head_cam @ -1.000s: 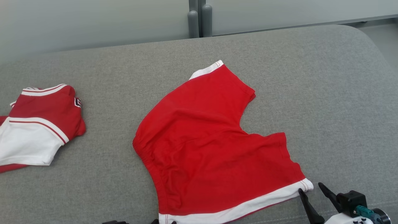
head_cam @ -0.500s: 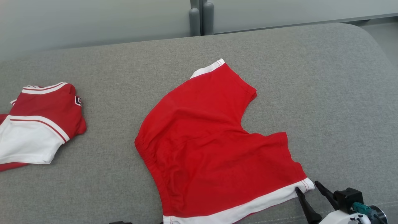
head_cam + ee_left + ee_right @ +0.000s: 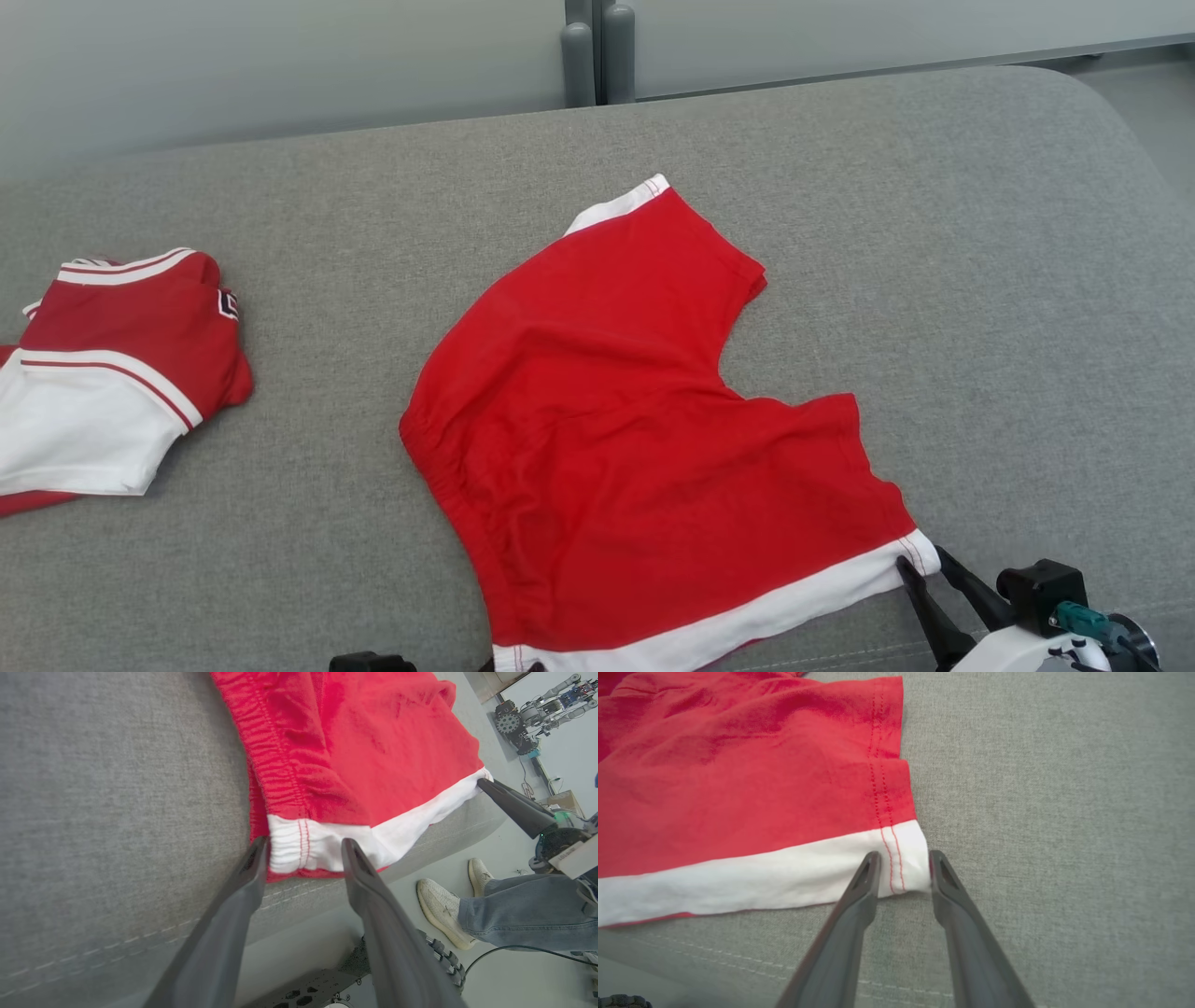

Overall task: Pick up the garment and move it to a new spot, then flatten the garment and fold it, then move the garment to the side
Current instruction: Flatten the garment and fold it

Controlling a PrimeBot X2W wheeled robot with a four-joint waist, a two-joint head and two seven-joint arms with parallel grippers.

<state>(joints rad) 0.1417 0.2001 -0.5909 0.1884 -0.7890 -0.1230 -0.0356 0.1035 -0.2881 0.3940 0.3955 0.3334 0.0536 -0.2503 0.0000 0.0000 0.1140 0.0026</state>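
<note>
We find the right gripper (image 3: 903, 857) spread, fingers straddling the near right corner of the white band (image 3: 738, 882), not yet pinching it. The left gripper (image 3: 304, 843) is likewise spread about the band's near left corner, at the gathered waistband (image 3: 280, 765). The red shorts (image 3: 644, 420) lie flat mid-cushion on the grey sofa (image 3: 980, 280), just beyond both grippers. The band's long axis runs left-right between them; each arm stands nearest its own corner.
</note>
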